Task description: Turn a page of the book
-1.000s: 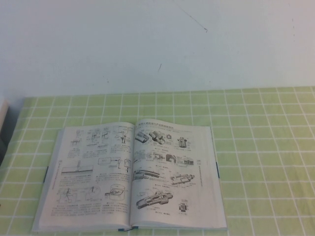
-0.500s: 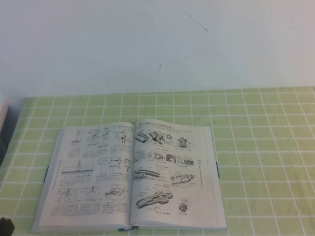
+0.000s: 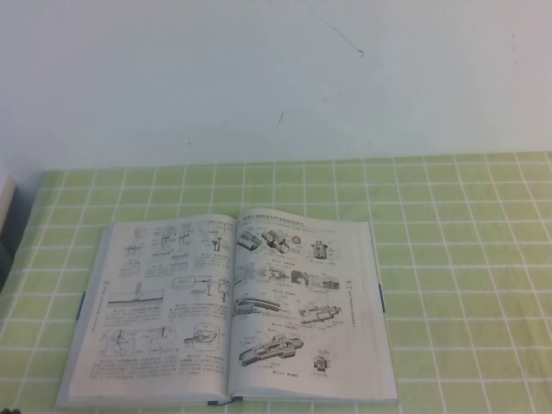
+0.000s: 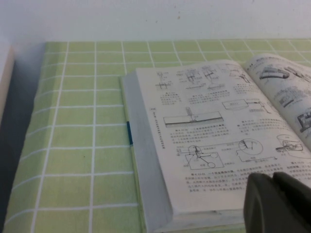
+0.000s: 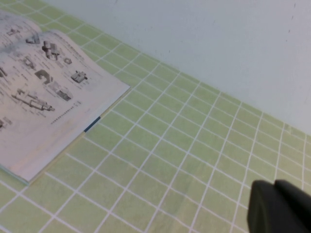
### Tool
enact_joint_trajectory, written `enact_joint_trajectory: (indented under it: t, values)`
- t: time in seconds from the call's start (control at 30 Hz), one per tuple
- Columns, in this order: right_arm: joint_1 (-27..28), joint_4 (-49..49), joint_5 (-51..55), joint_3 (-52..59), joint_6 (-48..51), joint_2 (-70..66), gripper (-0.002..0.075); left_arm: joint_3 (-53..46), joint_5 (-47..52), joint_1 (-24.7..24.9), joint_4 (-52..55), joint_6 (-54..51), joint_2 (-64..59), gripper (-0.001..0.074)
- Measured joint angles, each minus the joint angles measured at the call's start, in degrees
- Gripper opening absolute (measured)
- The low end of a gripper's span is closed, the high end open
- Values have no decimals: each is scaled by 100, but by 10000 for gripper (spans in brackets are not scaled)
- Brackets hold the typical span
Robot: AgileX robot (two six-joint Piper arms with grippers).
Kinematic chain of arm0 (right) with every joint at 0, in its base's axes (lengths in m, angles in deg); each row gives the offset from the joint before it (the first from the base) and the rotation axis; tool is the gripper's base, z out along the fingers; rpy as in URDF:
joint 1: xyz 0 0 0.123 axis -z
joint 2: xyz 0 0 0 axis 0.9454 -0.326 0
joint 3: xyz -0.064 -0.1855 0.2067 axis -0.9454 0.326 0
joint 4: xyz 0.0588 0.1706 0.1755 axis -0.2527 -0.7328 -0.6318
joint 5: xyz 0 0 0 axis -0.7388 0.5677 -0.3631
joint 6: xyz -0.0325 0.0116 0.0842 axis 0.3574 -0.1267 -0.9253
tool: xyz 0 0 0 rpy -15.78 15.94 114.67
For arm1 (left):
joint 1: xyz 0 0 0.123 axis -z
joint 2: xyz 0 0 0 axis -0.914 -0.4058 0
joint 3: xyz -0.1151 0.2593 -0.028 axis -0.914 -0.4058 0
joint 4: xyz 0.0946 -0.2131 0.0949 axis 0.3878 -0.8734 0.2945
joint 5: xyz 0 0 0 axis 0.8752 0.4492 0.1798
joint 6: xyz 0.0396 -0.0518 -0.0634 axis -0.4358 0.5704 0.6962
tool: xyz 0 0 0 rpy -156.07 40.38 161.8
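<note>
The book (image 3: 228, 310) lies open and flat on the green checked cloth, near the front edge. The page (image 3: 302, 302) with dark machine drawings is the right-hand leaf. The left leaf shows text and pale sketches. My left gripper (image 4: 273, 175) is shut and empty, hovering over the near corner of the left leaf (image 4: 204, 131); the page fills much of that view. My right gripper (image 5: 273, 183) is shut and empty over bare cloth, well to the right of the book (image 5: 43, 92). Neither gripper shows in the high view.
A white wall (image 3: 276, 78) stands behind the table. A white object (image 3: 4, 203) sits at the table's left edge, also in the left wrist view (image 4: 5, 73), with a dark gap beside it. Cloth (image 3: 466, 259) stretches right of the book.
A dark bit of the left arm showed at the lower left corner of the high view half a second ago; only a sliver of it shows now. The book has not moved.
</note>
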Motion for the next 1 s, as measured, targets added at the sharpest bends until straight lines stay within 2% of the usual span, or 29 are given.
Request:
enact_joint_trajectory:
  t: [0.2, 1.0]
  values:
    - [0, 0, 12, 0, 0, 0, -1, 10, 26, -443, -282, -62, 0, -4]
    - [0, 0, 139, 37, 0, 0, -1, 10, 47, -627, -407, -437, 0, -4]
